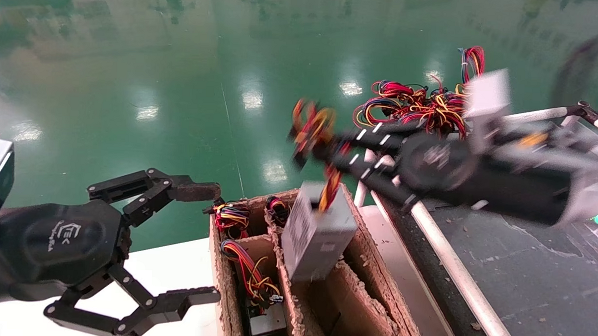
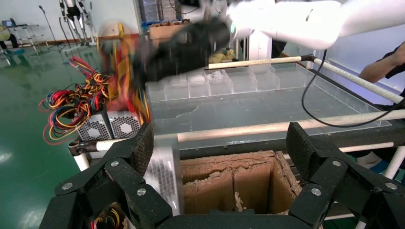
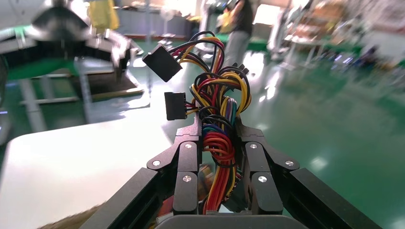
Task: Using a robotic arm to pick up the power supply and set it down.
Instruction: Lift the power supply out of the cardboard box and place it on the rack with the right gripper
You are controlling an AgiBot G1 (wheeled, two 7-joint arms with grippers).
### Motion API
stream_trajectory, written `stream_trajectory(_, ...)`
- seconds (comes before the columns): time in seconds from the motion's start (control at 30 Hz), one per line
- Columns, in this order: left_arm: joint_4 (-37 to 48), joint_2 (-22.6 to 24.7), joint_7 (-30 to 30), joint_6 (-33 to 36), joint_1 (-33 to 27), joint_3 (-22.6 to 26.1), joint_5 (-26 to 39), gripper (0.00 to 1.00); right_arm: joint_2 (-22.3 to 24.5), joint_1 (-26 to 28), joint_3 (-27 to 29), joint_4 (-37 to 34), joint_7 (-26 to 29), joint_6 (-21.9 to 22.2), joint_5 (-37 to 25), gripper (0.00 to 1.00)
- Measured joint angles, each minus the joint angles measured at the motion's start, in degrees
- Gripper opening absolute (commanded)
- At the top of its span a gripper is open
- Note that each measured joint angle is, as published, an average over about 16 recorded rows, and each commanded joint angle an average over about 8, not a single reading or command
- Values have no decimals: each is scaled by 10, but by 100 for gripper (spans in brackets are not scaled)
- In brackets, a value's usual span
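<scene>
Right gripper point(image 3: 217, 157), jaws clamped on the wire bundle point(image 3: 217, 119), dangles the power supply point(image 1: 316, 236) above the cardboard box point(image 1: 374, 280); left gripper point(image 1: 197, 244) waits, jaws apart.

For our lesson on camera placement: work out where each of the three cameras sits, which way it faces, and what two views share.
Head view: on the robot's head, looking down at the cardboard box; both arms show.
Left wrist view: on the left arm, facing the box and railed table past the open left gripper.
Right wrist view: on the right arm, facing the green floor; the right gripper clamps the wires.
Head and left wrist views share the lifted power supply.
</scene>
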Motion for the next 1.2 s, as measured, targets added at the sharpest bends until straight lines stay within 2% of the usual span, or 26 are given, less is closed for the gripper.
stream_trajectory(0.27,0,0,0,0,0,0,0,100,84,-9,42,87,42,38,33,0)
stream_trajectory(0.5,0,0,0,0,0,0,0,100,160,-33,75,106,49,62,48,0)
stream_trajectory(0.87,0,0,0,0,0,0,0,100,254,-79,107,42,19,49,57,0)
stream_trajectory(1.2,0,0,0,0,0,0,0,100,279,-106,102,-30,-16,17,43,0)
